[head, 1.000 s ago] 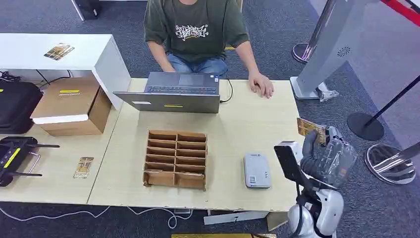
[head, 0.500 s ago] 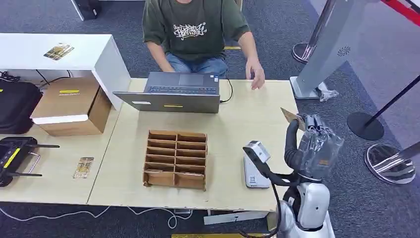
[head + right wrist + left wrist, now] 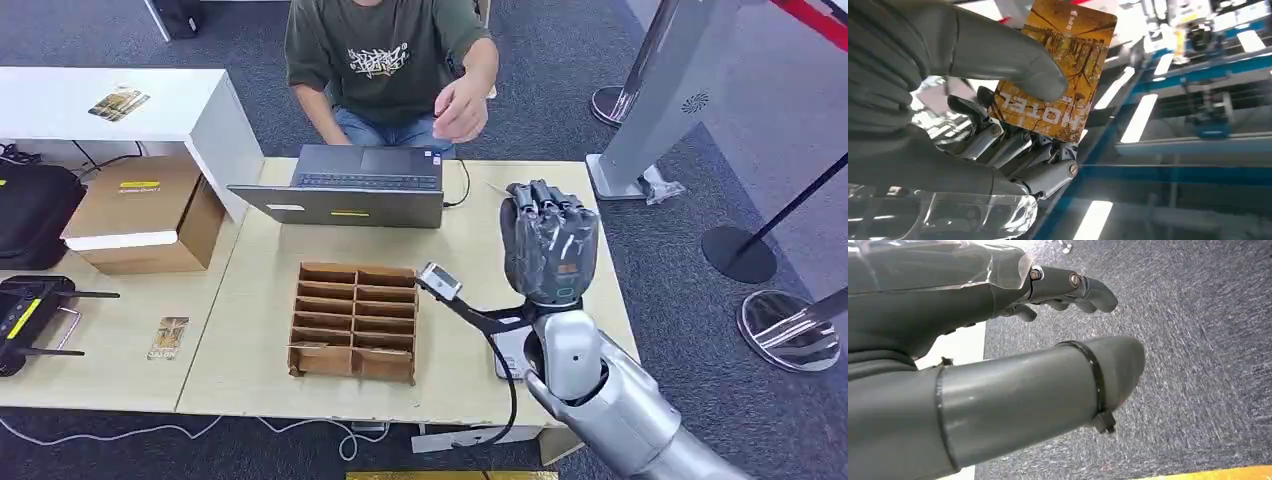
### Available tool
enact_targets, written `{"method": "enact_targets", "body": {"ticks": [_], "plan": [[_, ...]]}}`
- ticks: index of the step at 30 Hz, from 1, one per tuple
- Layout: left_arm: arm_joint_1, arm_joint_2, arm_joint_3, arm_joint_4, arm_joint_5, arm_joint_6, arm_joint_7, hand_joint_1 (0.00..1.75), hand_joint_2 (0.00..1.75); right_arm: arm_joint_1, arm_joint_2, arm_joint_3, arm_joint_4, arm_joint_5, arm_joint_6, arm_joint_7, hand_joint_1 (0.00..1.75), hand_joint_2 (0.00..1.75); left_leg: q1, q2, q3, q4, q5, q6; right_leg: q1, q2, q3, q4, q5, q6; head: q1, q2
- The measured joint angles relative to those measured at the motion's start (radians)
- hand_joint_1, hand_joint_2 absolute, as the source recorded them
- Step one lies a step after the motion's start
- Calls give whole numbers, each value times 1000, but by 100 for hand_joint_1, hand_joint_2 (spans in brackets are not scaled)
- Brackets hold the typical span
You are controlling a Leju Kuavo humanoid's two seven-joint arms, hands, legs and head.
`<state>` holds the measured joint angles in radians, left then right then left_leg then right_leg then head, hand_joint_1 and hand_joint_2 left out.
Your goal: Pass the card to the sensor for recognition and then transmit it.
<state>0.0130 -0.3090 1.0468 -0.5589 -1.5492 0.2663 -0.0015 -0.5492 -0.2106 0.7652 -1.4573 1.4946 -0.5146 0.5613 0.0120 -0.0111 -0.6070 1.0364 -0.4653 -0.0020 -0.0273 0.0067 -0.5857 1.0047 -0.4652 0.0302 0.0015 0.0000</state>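
Fingers (image 3: 1013,150) and thumb on my right hand (image 3: 548,240) are pinching the card (image 3: 1060,70), raised above the counter (image 3: 480,240). Person's hand (image 3: 462,105) is reaching, so I'd go slow, keep it level. Left hand (image 3: 998,365) hangs loose, holding nothing.

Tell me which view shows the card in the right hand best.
The right wrist view: the card faces the camera, orange with "HOTEL" printed on it, pinched between the thumb and fingers of the right hand. The head view shows the back of that hand and barely a sliver of card. The left wrist view looks at carpet.
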Motion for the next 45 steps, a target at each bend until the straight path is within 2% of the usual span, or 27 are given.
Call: {"method": "enact_targets", "body": {"ticks": [5,9,14,22,30,36,45], "plan": [[-4,9,0,27,0,12,-3,0,0,-76,34,32,77,0,11,-110,175,175,0,0,0,0,0,0,0,0,0,0,0,0,1,0],[-6,17,-7,51,0,20,-4,0,0,-136,88,45,141,0,26,-171,175,175,0,0,0,0,0,0,0,0,0,0,0,0,0,0],[-15,29,-12,81,0,30,-7,0,0,-201,152,61,217,0,33,-215,175,175,0,0,0,0,0,0,0,0,0,0,0,0,0,0],[-21,42,-17,117,0,41,-7,0,0,-301,267,87,358,0,50,-261,175,175,0,0,0,0,0,0,0,0,0,0,0,0,0,0],[-21,52,-17,148,0,51,-9,0,0,-367,349,71,499,0,48,-292,175,175,0,0,0,0,0,0,0,0,0,0,0,0,0,0],[-21,57,-17,164,0,56,-10,0,0,-390,376,51,573,0,47,-293,175,175,0,0,0,0,0,0,0,0,0,0,0,0,0,0],[-22,66,-18,179,0,58,-10,0,0,-400,377,34,625,0,42,-285,175,175,0,0,0,0,0,0,0,0,-1,0,0,0,0,0]]}}
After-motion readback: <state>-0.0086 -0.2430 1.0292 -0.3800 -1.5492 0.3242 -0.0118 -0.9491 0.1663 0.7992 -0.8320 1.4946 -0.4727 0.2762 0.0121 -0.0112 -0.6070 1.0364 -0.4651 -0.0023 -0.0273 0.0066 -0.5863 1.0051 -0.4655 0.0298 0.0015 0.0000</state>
